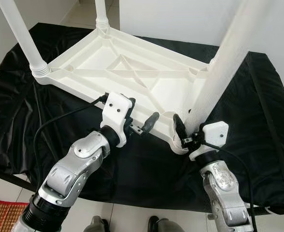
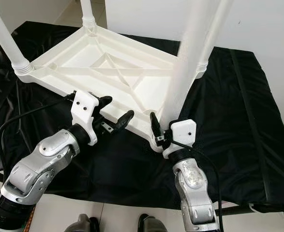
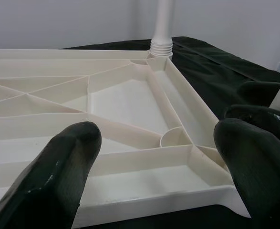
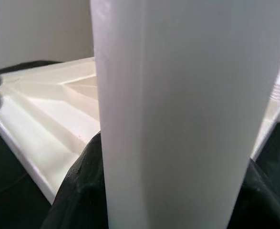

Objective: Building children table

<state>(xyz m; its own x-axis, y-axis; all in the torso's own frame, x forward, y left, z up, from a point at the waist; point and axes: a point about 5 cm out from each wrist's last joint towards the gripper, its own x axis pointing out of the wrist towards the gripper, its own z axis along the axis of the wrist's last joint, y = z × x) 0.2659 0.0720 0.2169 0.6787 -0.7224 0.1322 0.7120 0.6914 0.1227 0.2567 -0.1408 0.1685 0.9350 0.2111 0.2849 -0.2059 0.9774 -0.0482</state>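
A white plastic table (image 1: 132, 72) lies upside down on a black cloth, its ribbed underside facing up. Two legs (image 1: 21, 34) stand screwed in at the far corners. My right gripper (image 1: 190, 129) is shut on another white leg (image 1: 224, 67), held upright with its foot at the table's near right corner socket. In the right wrist view this leg (image 4: 178, 114) stands between the black fingers (image 4: 77, 191). My left gripper (image 1: 141, 113) is open just above the table's near edge, holding nothing. The left wrist view looks between its fingers (image 3: 58, 176) across the underside (image 3: 130, 100).
The black cloth (image 1: 258, 106) covers a low platform that extends past the table on every side. White walls stand close behind. Tiled floor and a woven mat (image 1: 1, 212) lie at the near left, with my feet (image 1: 127, 224) below.
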